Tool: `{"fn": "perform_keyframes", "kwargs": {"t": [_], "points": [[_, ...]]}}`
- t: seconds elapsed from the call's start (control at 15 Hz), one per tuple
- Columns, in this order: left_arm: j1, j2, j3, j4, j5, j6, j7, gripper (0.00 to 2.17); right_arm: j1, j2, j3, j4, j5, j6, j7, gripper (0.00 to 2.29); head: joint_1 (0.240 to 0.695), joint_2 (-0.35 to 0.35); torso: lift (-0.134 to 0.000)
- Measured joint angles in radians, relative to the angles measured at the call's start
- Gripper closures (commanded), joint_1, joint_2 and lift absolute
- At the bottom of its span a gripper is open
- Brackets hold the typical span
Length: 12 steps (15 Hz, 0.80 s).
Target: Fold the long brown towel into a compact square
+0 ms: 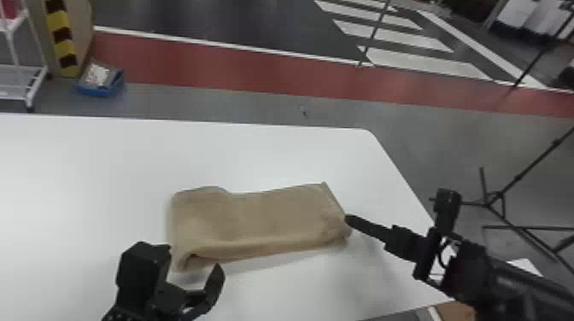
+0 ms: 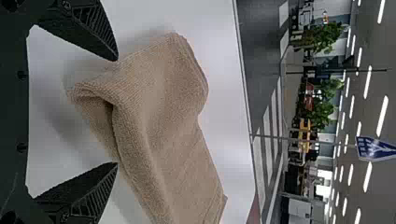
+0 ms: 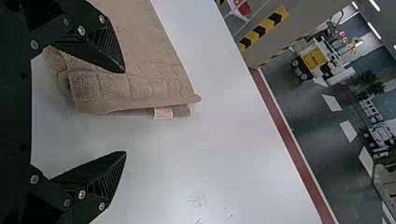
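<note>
The brown towel (image 1: 260, 220) lies folded into a long strip across the white table. At its near left corner is my left gripper (image 1: 194, 260), open; in the left wrist view the towel (image 2: 159, 116) shows a loose fold just beyond the spread fingers of the left gripper (image 2: 117, 112). My right gripper (image 1: 348, 220) is at the towel's right end. Seen from the right wrist, the right gripper (image 3: 125, 112) is open, one finger over the towel (image 3: 135, 86) near its hemmed end with a small label, the other over bare table.
The white table (image 1: 106, 158) has its far edge and rounded right corner beyond the towel. A black tripod (image 1: 497, 198) stands on the floor to the right. A blue box (image 1: 100, 87) and a white rack (image 1: 32, 85) are on the floor at the far left.
</note>
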<state>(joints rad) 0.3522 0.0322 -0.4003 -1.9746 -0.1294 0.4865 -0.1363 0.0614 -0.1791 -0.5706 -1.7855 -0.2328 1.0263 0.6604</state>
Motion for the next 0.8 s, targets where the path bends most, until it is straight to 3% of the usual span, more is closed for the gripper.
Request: {"fn": "perform_keyframes", "kwargs": {"t": [0.27, 0.53, 0.8], "points": [[0.049, 0.001, 0.042, -0.037, 0.032, -0.082, 0.0, 0.07, -0.047, -0.015, 0.047, 0.083, 0.024, -0.004, 0.001, 0.35, 0.695, -0.35, -0.123], [0.105, 0.003, 0.139, -0.054, 0.164, -0.271, 0.0, 0.06, -0.046, -0.013, 0.059, 0.086, 0.007, -0.001, 0.005, 0.34, 0.695, -0.35, -0.123], [0.139, 0.003, 0.228, -0.071, 0.266, -0.306, -0.004, 0.06, -0.039, -0.01, 0.083, 0.073, -0.015, 0.007, 0.007, 0.34, 0.695, -0.326, -0.123]]}}
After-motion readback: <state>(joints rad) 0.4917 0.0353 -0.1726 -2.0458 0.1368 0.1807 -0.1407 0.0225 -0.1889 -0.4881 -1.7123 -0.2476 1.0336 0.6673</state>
